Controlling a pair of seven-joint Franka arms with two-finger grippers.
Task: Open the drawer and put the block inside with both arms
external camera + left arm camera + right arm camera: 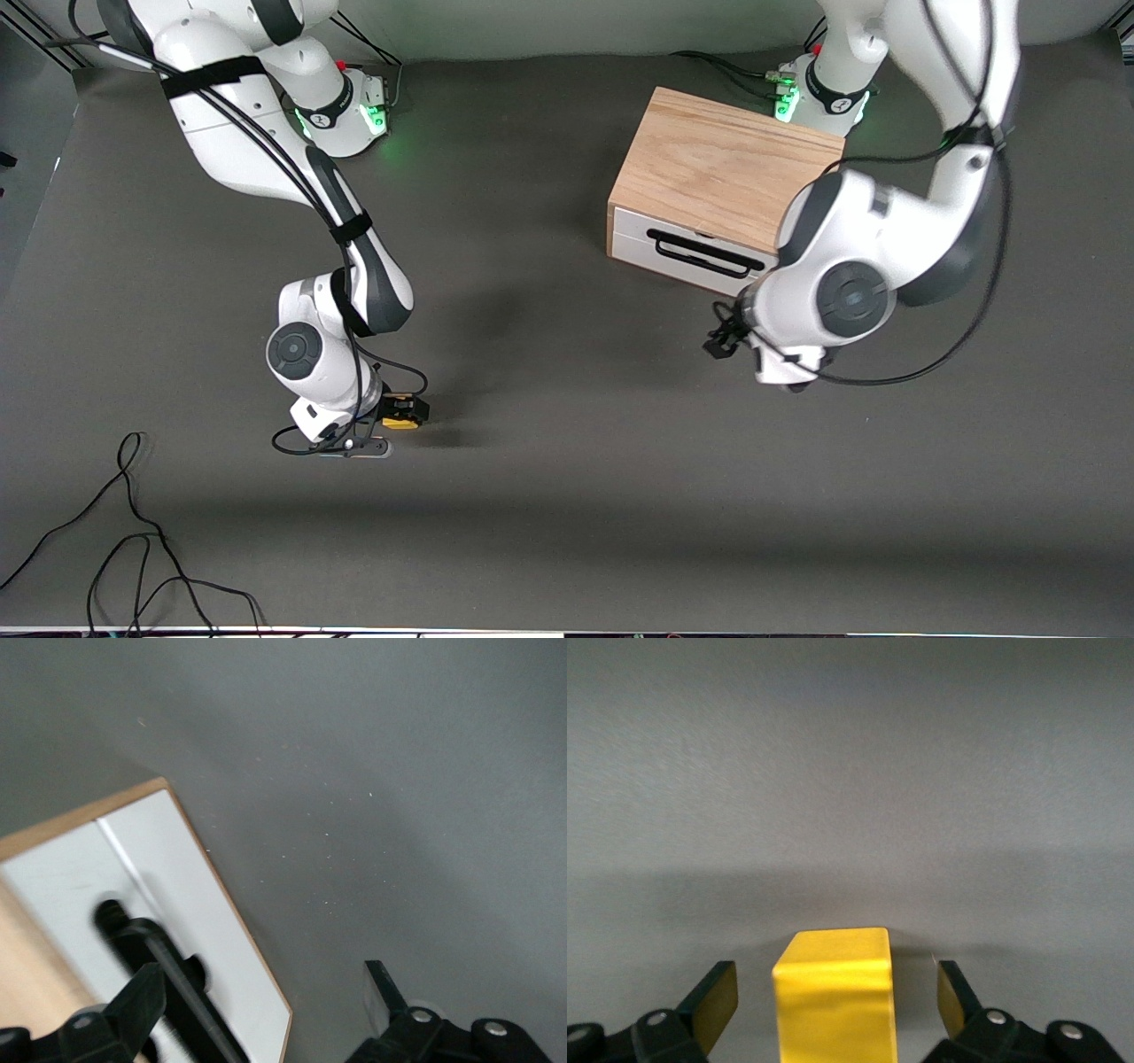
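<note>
One yellow block was seen between the spread fingers of the right gripper in the right wrist view, gaps left on both sides; from the front it was largely hidden beneath that gripper, on the table toward the right arm's end. One drawer sat shut in one wooden box. The left gripper was held with jaws wide beside the drawer's black handle, gripping nothing.

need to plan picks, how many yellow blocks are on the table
1: the block sits on the mat toward the right arm's end, between the open fingers of the right gripper. The shut drawer could hide more.
</note>
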